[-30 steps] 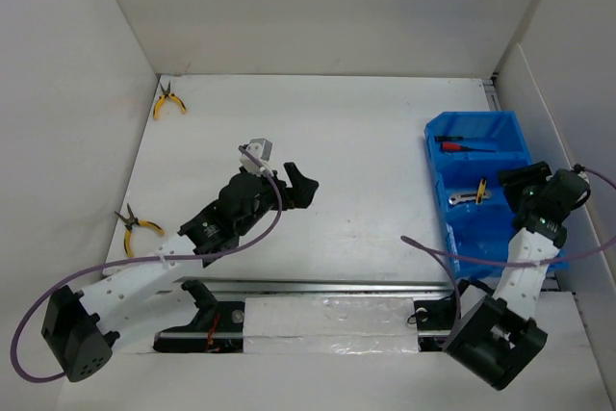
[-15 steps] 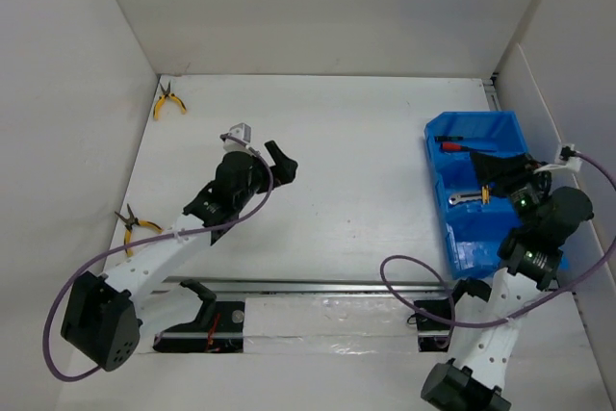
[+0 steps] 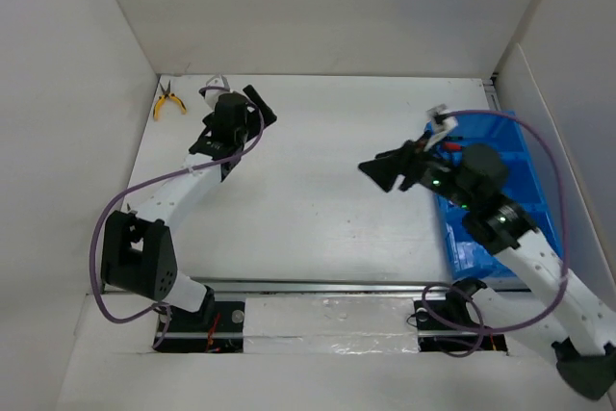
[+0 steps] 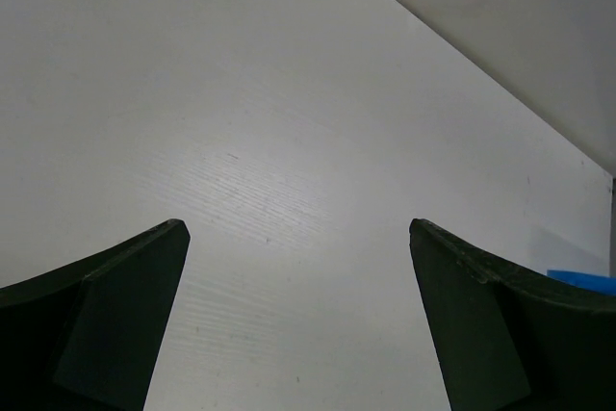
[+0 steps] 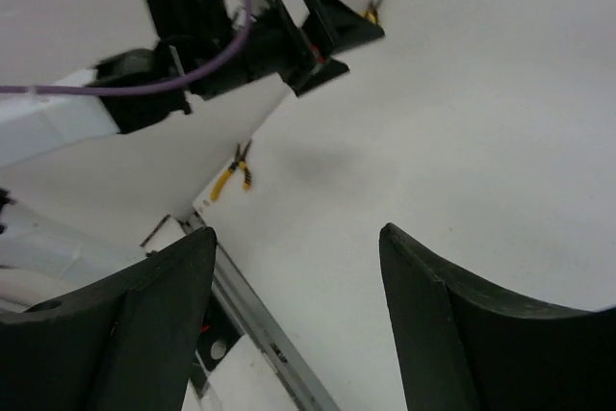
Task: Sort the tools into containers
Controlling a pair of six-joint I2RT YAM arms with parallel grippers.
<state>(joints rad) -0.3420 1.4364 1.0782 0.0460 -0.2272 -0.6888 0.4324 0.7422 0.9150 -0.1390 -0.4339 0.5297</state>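
Arms swap roles: the left tool (image 4: 296, 228), fingers spread and empty, has swung from mid-worktop toward the far edge, near the yellow-handled pliers (image 3: 169, 101) lying by the wall. The right tool (image 5: 296, 232), likewise spread and empty, has left the bright blue divided plastic bin (image 3: 510, 132) and now hangs over the white worktop (image 3: 327, 209). A second yellow-handled pair (image 5: 234, 172) lies at the near-left edge, so at least two pick-ups likely remain.

Left arm (image 3: 173, 194) stretches from its base toward 1 o'clock, the left gripper (image 3: 255, 105) spread wide and gripping nothing. Right arm (image 3: 515, 238) bends at the elbow and reaches toward 9 o'clock, the right gripper (image 3: 383, 165) likewise parted, nothing between its fingers.
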